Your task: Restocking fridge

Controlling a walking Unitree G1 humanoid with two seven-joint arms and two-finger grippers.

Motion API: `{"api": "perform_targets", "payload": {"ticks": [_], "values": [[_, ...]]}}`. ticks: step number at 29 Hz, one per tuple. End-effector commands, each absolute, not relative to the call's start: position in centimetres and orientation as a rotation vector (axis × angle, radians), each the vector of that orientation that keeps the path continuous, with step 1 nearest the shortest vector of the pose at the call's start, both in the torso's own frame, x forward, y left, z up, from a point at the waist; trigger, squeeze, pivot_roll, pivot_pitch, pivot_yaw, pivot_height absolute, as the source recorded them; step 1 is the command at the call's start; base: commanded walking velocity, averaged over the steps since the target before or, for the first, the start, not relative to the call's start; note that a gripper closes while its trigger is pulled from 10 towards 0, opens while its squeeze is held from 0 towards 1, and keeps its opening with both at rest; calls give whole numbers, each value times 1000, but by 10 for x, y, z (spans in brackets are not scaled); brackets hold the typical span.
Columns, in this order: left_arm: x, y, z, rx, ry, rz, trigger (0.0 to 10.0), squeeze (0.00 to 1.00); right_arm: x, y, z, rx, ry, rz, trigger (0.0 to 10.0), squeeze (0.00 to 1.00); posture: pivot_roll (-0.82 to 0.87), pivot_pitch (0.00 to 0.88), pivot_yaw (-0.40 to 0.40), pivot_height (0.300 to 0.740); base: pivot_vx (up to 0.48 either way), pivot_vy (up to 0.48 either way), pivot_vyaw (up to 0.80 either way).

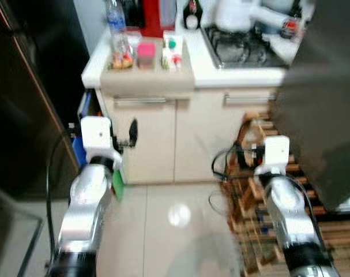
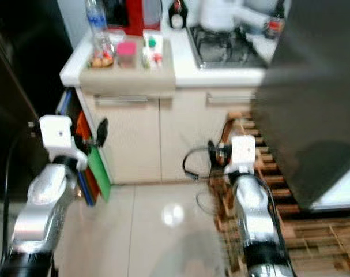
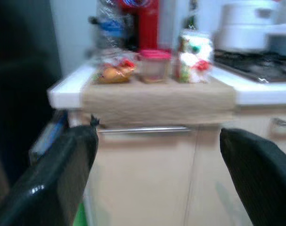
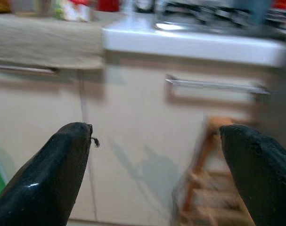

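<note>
A: Largest first — a dark fridge door (image 1: 319,104) hangs at the robot's right, and a cream cabinet (image 1: 163,138) with a white counter (image 1: 232,72) is dead ahead. Gas hob (image 1: 241,46) with a white pot (image 1: 235,14) on the counter's right part.

B: The stock?

A: On a tan mat (image 3: 157,96) at the counter's left end: clear water bottle (image 1: 116,17), a bagged item showing orange and red (image 3: 113,71), a pink-lidded tub (image 3: 153,66), a white carton (image 3: 193,56). All well apart from both grippers.

B: Gripper state?

A: Left gripper (image 3: 157,155) spread wide, empty; right gripper (image 4: 157,155) likewise — both level with the cabinet doors.

B: Handling?

A: Judgement only: the bag looks soft, so pinch lightly; tub and carton look light and stiff — take them across the sides. Bottle is likely slippery, so grip mid-body.
</note>
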State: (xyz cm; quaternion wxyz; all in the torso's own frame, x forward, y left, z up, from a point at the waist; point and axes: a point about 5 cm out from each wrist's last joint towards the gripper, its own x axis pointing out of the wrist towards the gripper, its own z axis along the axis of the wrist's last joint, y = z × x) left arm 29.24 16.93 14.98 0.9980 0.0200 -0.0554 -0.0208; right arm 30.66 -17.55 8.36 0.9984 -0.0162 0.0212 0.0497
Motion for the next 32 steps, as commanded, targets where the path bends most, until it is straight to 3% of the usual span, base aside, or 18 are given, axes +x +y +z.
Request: {"api": "perform_targets", "payload": {"ticks": [1, 9, 23, 32], "values": [[291, 179, 150, 57, -113, -10, 10000, 0, 312, -163, 91, -34, 10, 135, 10000, 0, -6, 0, -12, 740, 465, 0, 0], [294, 174, 171, 96, -226, -40, 10000, 0, 316, -159, 100, -56, -40, 140, 10000, 0, -4, 0, -7, 740, 465, 0, 0], [294, 175, 171, 82, -235, -39, 10000, 0, 314, -160, 100, -71, -46, 120, 10000, 0, -6, 0, -9, 740, 457, 0, 210], [299, 162, 201, 141, -339, -163, 10000, 0, 333, -162, 167, -136, -297, 63, 10000, 0, -4, 0, -9, 740, 452, 0, 0]]}}
